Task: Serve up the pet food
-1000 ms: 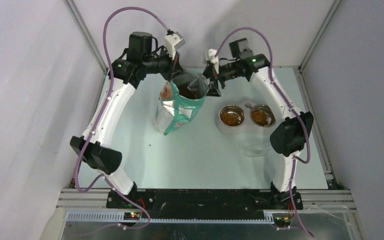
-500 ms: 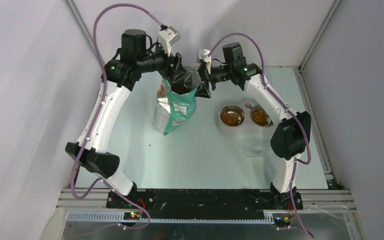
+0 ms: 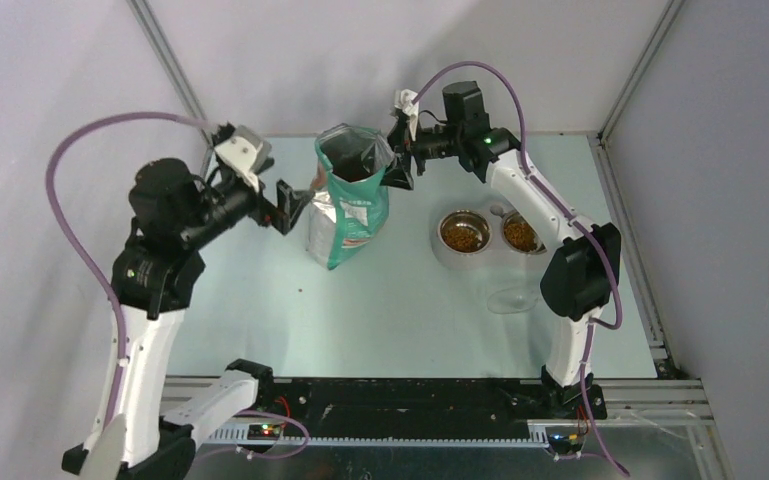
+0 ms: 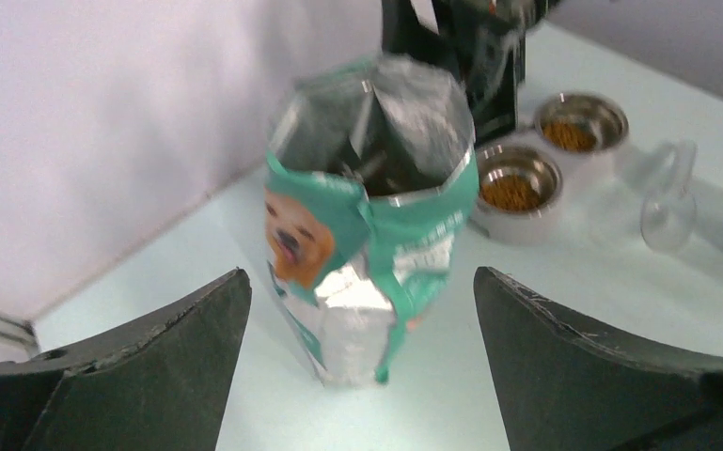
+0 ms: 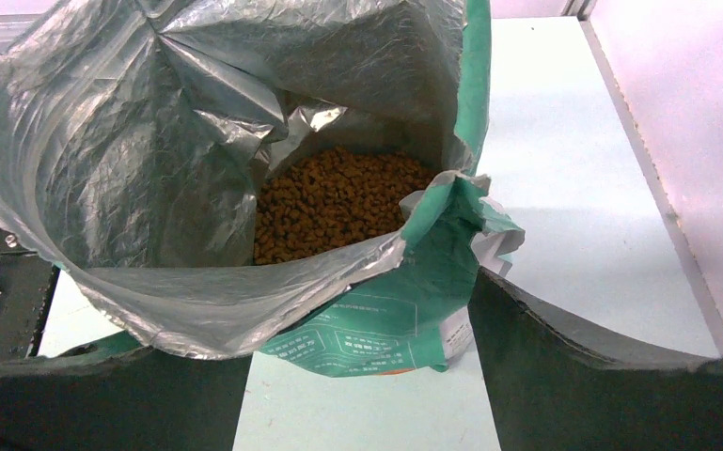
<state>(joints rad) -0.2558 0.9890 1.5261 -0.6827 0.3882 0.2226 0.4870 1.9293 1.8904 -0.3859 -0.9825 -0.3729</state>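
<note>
Two grippers: both stand with fingers spread wide, neither one clamped on anything
left gripper (image 3: 295, 204): jaws apart and empty, just off the side of the bag, not touching it
right gripper (image 3: 400, 172): jaws apart at the bag's open top; the nearest stretch of the mouth's rim lies between its fingers; whether either finger touches the foil, I cannot tell
bag (image 3: 350, 200): teal-green with a dog's face printed on it, silver inside, upright on the table (image 3: 400, 310) with its mouth gaping; straight ahead of the left gripper, beyond its fingertips; straight ahead of the right gripper, at its fingertips
pet food (image 5: 338, 202): a heap of small brown kibble deep inside the bag, below and ahead of the right gripper's fingers; more of it lies in the two bowls
bowls (image 4: 485, 169): two steel ones side by side, each holding kibble; past the bag as seen from the left gripper, off to the side of the right gripper and well apart from its fingers
scoop (image 3: 513, 298): clear plastic, lying on the table near the bowls, well apart from both grippers
</note>
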